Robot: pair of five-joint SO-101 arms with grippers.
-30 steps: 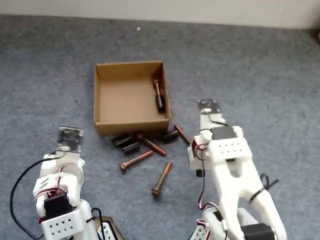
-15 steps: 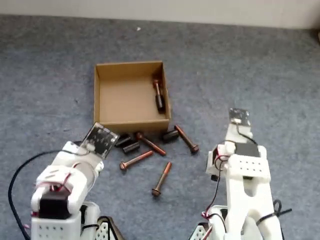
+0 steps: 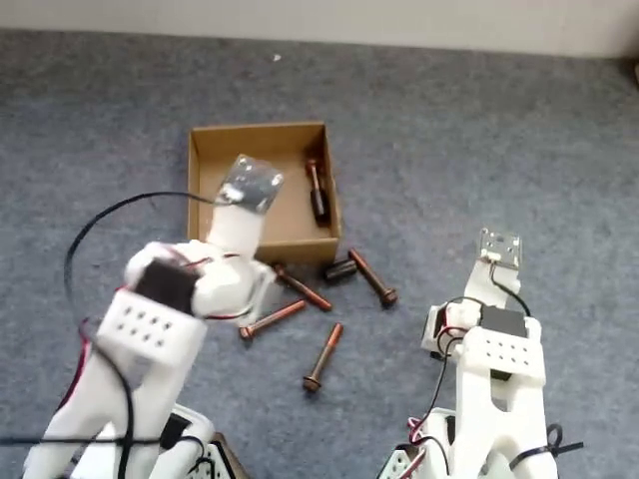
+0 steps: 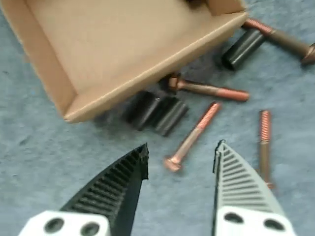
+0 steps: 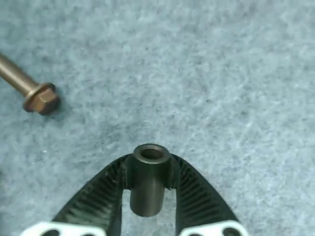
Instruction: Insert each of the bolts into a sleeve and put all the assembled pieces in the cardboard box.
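Observation:
My left gripper is open, low over the carpet just in front of the cardboard box. A copper bolt lies between its fingers, untouched. Two black sleeves lie against the box's front wall. My right gripper is shut on a black sleeve, holding it upright above the carpet. A bolt head lies nearby. In the high view one assembled bolt and sleeve rests inside the box. The left arm reaches over the loose parts.
Loose on the carpet right of the left arm are several bolts and one more sleeve. The right arm stands to the right of the pile. Open carpet surrounds the box on its other sides.
The left arm swung forward from the near left to above the parts in front of the box. The right arm drew back and to the right, away from the pile.

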